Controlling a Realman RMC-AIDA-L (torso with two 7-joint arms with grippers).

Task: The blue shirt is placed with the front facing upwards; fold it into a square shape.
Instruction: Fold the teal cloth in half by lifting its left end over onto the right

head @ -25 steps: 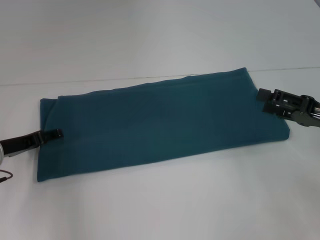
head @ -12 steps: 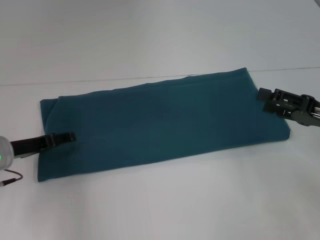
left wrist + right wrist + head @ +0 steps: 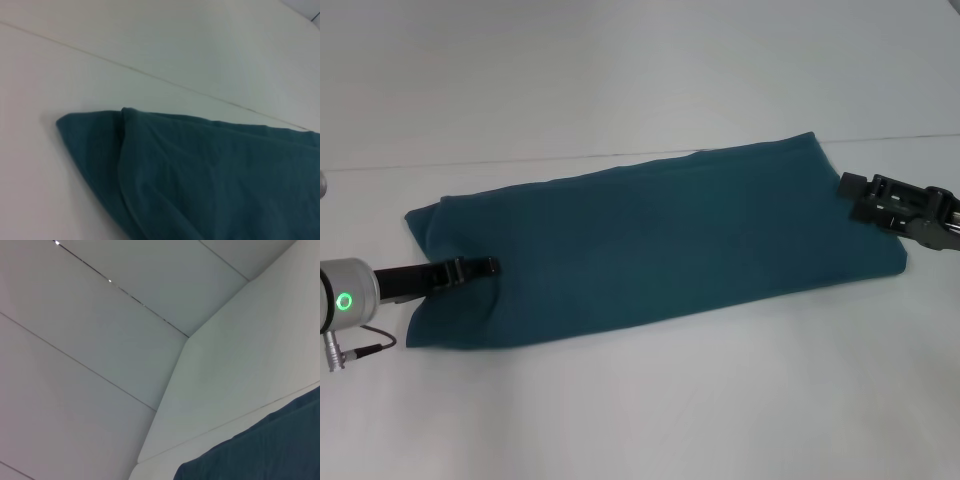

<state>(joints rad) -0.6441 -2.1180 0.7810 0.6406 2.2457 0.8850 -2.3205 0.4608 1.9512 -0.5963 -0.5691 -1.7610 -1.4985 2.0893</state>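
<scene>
The blue shirt (image 3: 650, 235) lies on the white table (image 3: 640, 420) as a long folded strip running left to right, plain side up, with no lettering showing. My left gripper (image 3: 485, 266) reaches in low from the left and is closing on the strip's left end, which is drawn inward and rumpled. In the left wrist view that end of the shirt (image 3: 200, 170) shows a raised fold near its corner. My right gripper (image 3: 850, 188) hovers at the strip's right edge. One corner of the shirt (image 3: 260, 450) appears in the right wrist view.
A seam in the table (image 3: 520, 158) runs along the far side of the shirt. Bare white tabletop lies in front of and behind the strip. The left arm's cable (image 3: 365, 348) hangs by its wrist.
My left gripper has moved right over the shirt, pushing the left edge inward with it. The right arm has stayed where it was.
</scene>
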